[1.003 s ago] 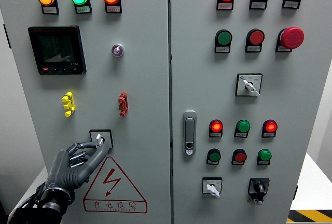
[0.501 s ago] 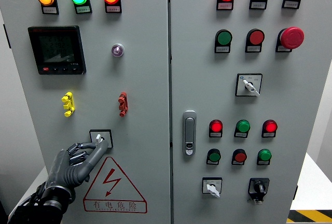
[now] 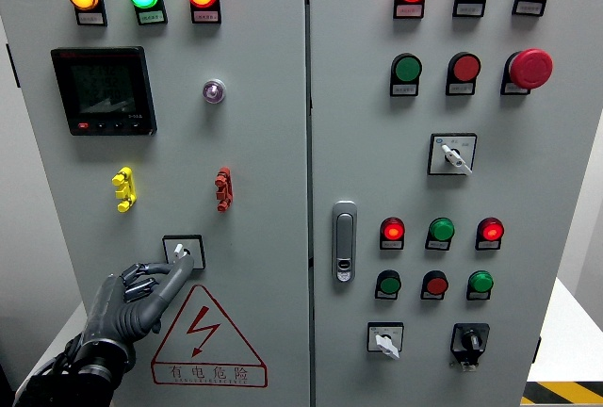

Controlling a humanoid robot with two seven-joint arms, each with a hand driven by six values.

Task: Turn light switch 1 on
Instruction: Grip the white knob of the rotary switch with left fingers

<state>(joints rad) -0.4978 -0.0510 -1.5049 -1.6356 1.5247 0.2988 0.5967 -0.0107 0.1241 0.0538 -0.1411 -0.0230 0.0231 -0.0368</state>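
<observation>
A tall grey cabinet (image 3: 264,143) fills the wall, its left door carrying a dark meter (image 3: 104,90) and a red warning triangle (image 3: 207,336). The left hand (image 3: 132,299) pinches the small rotary switch (image 3: 181,254) just above that triangle with its fingertips (image 3: 179,268)

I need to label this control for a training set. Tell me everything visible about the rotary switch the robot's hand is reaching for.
The rotary switch is a small square black-framed plate with a pale face and a silver-white knob, mounted low on the grey left cabinet door, just above the red-outlined warning triangle. Its knob points up-left. The left hand, dark grey, has fingertips at the knob; firm grasp can't be confirmed.
</observation>
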